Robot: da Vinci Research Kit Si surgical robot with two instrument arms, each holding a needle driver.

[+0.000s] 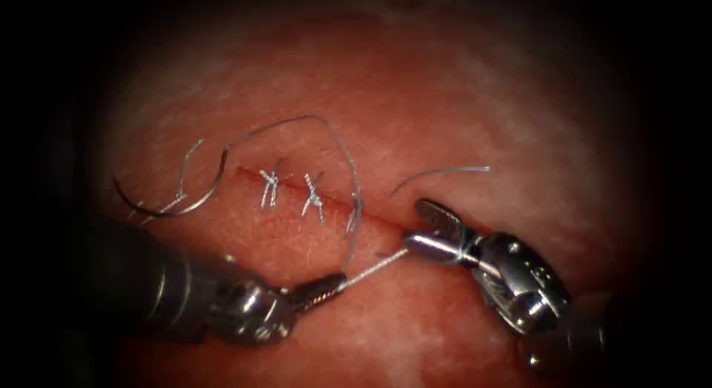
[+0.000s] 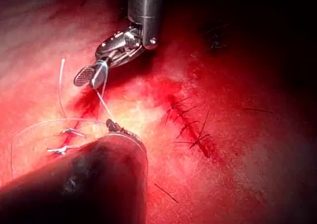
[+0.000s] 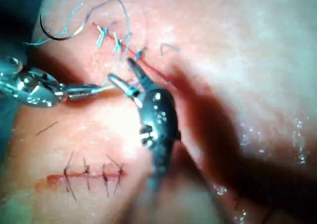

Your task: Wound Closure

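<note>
Nearest us, our left tool [image 1: 326,288] has its jaws closed on the thread [image 1: 374,268], taut to the right tool [image 1: 434,232], whose open jaws have it looped around one jaw. Farther left, the needle [image 1: 174,202] lies free on the tissue [image 1: 445,106], beside the cut [image 1: 371,214]. We judge even tension best for a knot.

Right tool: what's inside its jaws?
The right tool has its jaws open, with a taut thread wrapped around the lower jaw and running to the left tool, which grips it. Nothing lies between the jaws. The needle rests free on the tissue, left of the cut.
</note>
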